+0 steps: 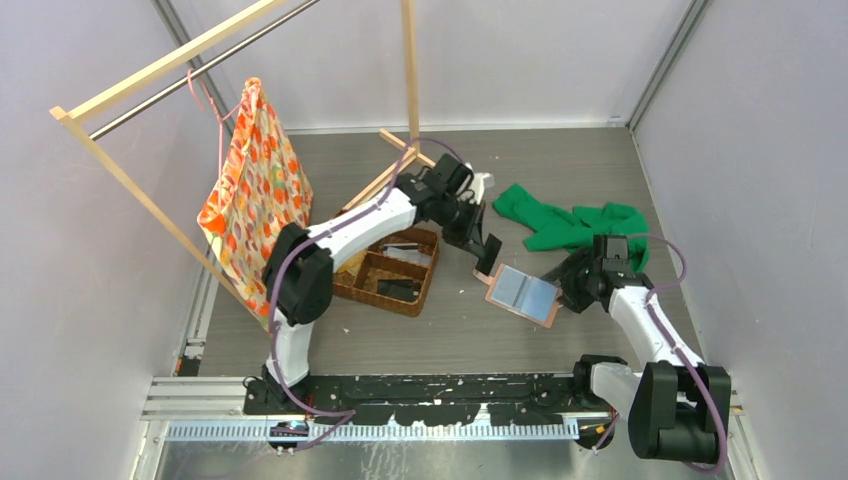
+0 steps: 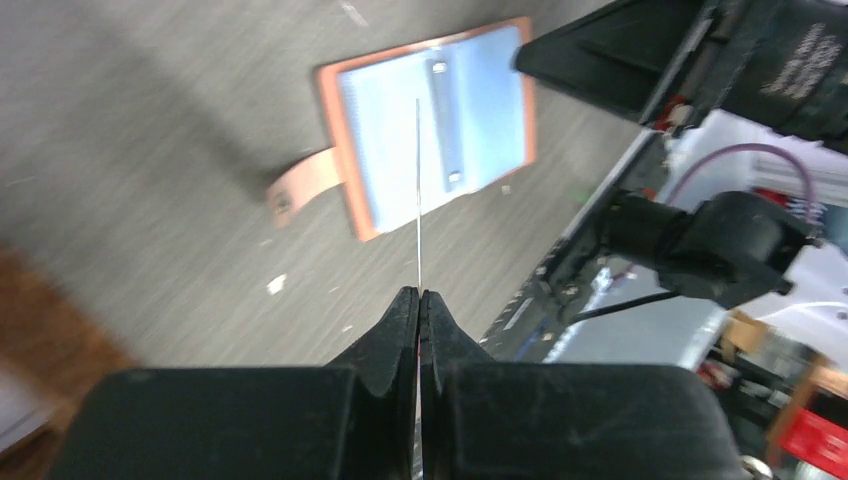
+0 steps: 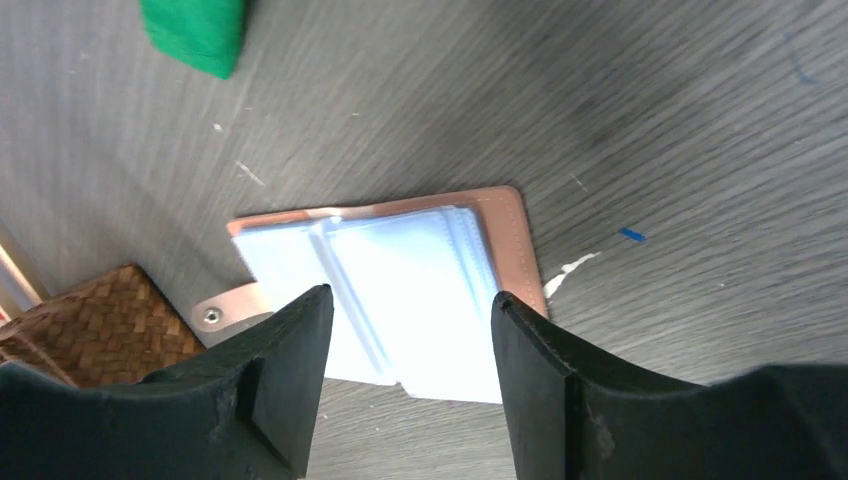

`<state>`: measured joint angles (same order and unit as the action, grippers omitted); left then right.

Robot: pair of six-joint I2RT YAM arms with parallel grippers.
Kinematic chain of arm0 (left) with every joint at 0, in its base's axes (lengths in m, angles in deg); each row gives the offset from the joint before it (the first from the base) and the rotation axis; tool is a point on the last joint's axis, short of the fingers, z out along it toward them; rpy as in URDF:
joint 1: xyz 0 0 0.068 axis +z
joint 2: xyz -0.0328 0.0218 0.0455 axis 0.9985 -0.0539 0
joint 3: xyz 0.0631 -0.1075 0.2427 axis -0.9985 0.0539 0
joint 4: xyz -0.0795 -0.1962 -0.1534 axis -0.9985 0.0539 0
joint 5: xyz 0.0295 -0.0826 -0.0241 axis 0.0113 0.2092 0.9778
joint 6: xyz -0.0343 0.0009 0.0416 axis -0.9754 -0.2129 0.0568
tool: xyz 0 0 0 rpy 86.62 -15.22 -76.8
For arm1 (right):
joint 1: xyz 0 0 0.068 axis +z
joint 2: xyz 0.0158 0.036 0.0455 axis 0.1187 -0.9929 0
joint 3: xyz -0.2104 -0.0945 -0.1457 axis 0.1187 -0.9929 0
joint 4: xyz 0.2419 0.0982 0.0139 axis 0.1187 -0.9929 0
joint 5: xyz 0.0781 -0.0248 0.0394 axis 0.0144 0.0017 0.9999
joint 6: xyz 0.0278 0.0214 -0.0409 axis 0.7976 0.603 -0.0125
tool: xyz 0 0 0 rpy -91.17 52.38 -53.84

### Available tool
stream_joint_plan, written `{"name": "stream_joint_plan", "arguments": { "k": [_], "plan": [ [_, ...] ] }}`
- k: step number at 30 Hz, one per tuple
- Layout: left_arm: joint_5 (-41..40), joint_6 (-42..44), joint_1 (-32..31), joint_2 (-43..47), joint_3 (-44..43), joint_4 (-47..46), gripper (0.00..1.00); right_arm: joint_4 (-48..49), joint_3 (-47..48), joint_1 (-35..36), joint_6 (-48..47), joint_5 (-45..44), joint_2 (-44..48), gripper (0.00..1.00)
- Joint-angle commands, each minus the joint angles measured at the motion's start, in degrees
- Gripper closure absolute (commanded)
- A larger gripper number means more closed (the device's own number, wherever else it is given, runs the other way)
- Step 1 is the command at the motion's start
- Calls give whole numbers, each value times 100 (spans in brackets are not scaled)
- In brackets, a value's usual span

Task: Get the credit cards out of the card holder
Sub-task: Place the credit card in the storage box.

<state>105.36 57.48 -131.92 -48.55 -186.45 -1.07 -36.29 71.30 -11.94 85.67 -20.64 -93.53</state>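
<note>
The salmon-pink card holder (image 1: 523,293) lies open on the table, its pale inner sleeves up and its strap tab (image 2: 300,185) pointing toward the basket. My left gripper (image 2: 419,292) is shut on a thin credit card (image 2: 418,200), seen edge-on as a white line. It hovers by the holder's far-left corner in the top view (image 1: 488,260). My right gripper (image 3: 408,294) is open just above the near edge of the card holder (image 3: 400,270), holding nothing. From above, the right gripper (image 1: 565,287) sits at the holder's right side.
A brown woven basket (image 1: 390,270) with dark items stands left of the holder. A green cloth (image 1: 570,225) lies behind the right arm. An orange patterned bag (image 1: 255,190) hangs from a wooden rack (image 1: 410,70) at the back left.
</note>
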Motion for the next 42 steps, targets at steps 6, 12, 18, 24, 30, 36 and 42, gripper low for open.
{"name": "stream_joint_plan", "arguments": {
  "k": [6, 12, 18, 24, 30, 36, 42],
  "plan": [
    [-2796, 1605, 394, 1277, -160, 2186, 100, -608, 769, -24, -177, -117, 514, 31],
    [-3852, 2046, 406, 2097, 517, 2412, 100, -764, 931, -24, -211, -119, 618, 31],
    [-4593, 1943, 406, 2976, 1172, 2303, 100, -766, 955, -24, -211, -100, 584, 31],
    [-4428, 1995, 406, 3277, 1465, 2458, 100, -706, 923, -24, -181, -46, 543, 31],
    [-4080, 3396, 385, 4135, 2558, 1324, 100, -679, 908, -24, -184, 3, 507, 31],
    [-3705, 5068, 283, 5466, 4091, -422, 100, -634, 851, -24, -160, 38, 487, 31],
    [-2877, 6686, 274, 5992, 4982, -997, 100, -513, 813, -24, -122, 152, 320, 31]
  ]
}}
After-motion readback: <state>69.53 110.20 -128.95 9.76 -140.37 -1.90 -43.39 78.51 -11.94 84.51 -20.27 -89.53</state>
